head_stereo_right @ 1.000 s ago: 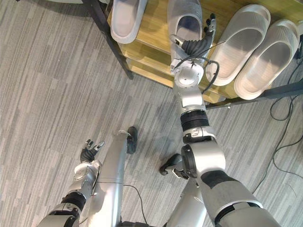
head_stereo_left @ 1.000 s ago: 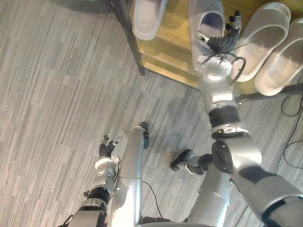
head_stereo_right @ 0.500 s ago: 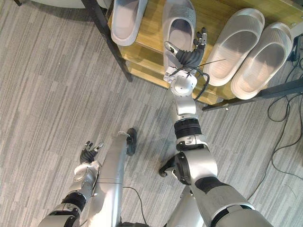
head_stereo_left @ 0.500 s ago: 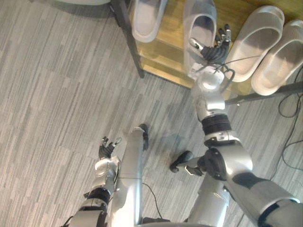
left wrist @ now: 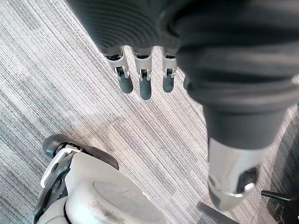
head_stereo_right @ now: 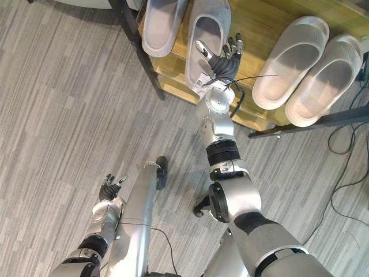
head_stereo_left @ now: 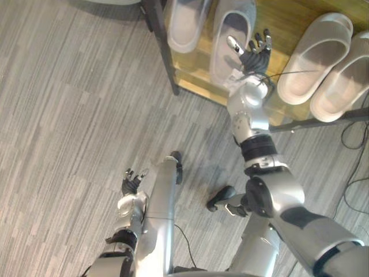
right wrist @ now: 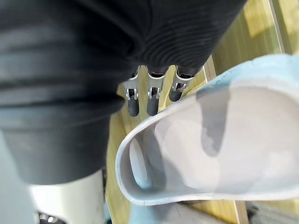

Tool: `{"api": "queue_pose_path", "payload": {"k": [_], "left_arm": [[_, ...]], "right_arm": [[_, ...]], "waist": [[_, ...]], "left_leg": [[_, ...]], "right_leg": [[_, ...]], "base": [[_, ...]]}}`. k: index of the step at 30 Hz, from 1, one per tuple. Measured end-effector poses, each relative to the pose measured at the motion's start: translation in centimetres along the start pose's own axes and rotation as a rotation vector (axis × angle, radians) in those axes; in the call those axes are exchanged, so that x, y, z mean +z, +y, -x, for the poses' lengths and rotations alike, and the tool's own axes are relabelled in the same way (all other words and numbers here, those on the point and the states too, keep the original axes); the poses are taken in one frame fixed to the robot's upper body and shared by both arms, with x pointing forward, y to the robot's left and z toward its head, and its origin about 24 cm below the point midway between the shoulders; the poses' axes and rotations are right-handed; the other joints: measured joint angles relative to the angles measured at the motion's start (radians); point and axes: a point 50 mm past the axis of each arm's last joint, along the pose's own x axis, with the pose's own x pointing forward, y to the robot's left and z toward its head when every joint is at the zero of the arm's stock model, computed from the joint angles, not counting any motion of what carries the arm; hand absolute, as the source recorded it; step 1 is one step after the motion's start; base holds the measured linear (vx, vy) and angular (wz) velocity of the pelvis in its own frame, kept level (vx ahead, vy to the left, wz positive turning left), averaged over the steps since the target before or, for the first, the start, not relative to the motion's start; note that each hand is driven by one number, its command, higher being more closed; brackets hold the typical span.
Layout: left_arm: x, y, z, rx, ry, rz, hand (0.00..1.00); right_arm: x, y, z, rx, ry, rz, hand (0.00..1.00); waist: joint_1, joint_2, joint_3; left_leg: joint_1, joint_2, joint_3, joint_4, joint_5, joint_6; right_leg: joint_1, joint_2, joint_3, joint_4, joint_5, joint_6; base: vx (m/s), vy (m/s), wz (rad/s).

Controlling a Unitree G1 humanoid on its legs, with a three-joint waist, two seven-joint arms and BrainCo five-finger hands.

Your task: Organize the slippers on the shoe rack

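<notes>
**Right hand.** The right hand (head_stereo_left: 253, 53) was over the top shelf of the shoe rack (head_stereo_left: 278, 12), with its fingers straight and spread and nothing in its grasp. Its thumb lay across the near grey slipper (head_stereo_left: 232, 23), and its fingers reached over the bare wood beside it. This posture appeared suited to nudging the slipper toward its mate, the second grey slipper (head_stereo_left: 185, 22), rather than lifting it (actual contact could not be confirmed).

**Surroundings.** A pair of pale slippers (head_stereo_left: 314, 57) sat side by side further along the shelf, apart from the hand and not obstructing it. The rack's dark corner post (head_stereo_left: 164, 55) stood beyond the second grey slipper, limiting any push that way.

**Left hand.** The left hand (head_stereo_left: 131, 183) hung low over the carpeted floor (head_stereo_left: 69, 115), its fingers relaxed and empty.
</notes>
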Motion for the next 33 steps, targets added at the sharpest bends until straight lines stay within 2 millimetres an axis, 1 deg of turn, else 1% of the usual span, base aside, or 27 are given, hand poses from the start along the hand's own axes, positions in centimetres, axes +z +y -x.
{"api": "queue_pose_path", "payload": {"k": [4, 7, 14, 15, 18, 21, 29, 33], "left_arm": [[0.0, -0.3, 0.0, -0.006, 0.001, 0.006, 0.00], [-0.1, -0.4, 0.1, -0.009, 0.006, 0.007, 0.00], [-0.2, -0.6, 0.1, -0.017, 0.007, 0.004, 0.00], [-0.2, -0.6, 0.1, -0.018, 0.007, 0.003, 0.00], [-0.3, -0.8, 0.2, -0.026, 0.008, 0.002, 0.00], [-0.3, -1.0, 0.2, -0.035, 0.004, 0.001, 0.00], [-0.3, -1.2, 0.2, -0.041, 0.005, 0.006, 0.00], [-0.4, -1.5, 0.3, -0.050, 0.006, 0.005, 0.00]], "right_arm": [[0.5, 0.5, -0.4, 0.004, 0.009, -0.044, 0.00], [1.3, 0.3, -1.1, 0.001, -0.001, -0.043, 0.00], [2.4, 0.2, -2.0, -0.009, 0.008, -0.083, 0.00], [2.4, 0.2, -2.1, -0.012, 0.007, -0.080, 0.00], [3.4, 0.3, -2.5, -0.002, -0.015, -0.067, 0.00], [3.5, -0.1, -2.9, -0.016, -0.009, -0.050, 0.00], [3.6, -0.3, -3.0, -0.007, -0.011, -0.012, 0.00], [4.3, -0.9, -3.4, -0.020, -0.051, 0.038, 0.00]], "waist": [[0.005, 0.000, 0.000], [0.010, 0.006, -0.004], [0.017, 0.008, -0.005], [0.018, 0.010, -0.006], [0.023, 0.016, -0.009], [0.025, 0.018, -0.010], [0.027, 0.025, -0.014], [0.027, 0.027, -0.014]], "left_leg": [[-0.005, -0.015, -0.006, -0.019, 0.012, -0.004], [-0.020, -0.020, -0.021, -0.020, 0.017, -0.010], [-0.025, -0.027, -0.025, -0.029, 0.021, -0.019], [-0.026, -0.027, -0.026, -0.029, 0.021, -0.020], [-0.035, -0.029, -0.031, -0.030, 0.027, -0.020], [-0.034, -0.029, -0.032, -0.031, 0.030, -0.018], [-0.033, -0.026, -0.035, -0.028, 0.033, -0.023], [-0.025, -0.020, -0.029, -0.015, 0.033, -0.021]], "right_leg": [[0.001, -0.011, -0.012, -0.003, -0.002, -0.001], [0.001, -0.012, -0.029, -0.001, -0.005, -0.006], [0.001, -0.020, -0.041, 0.002, -0.009, -0.011], [0.001, -0.020, -0.042, 0.002, -0.009, -0.011], [-0.003, -0.021, -0.050, 0.003, -0.011, -0.015], [-0.003, -0.022, -0.051, 0.006, -0.015, -0.018], [-0.004, -0.024, -0.052, 0.017, -0.023, -0.024], [-0.001, -0.022, -0.040, 0.022, -0.023, -0.023]], "base": [[0.01, -0.019, 0.13], [0.00, -0.020, 0.09], [0.01, -0.025, 0.06], [0.00, 0.000, 0.00], [0.02, -0.026, 0.03], [0.01, -0.011, 0.00], [0.01, -0.034, 0.01], [0.00, -0.008, -0.05]]}}
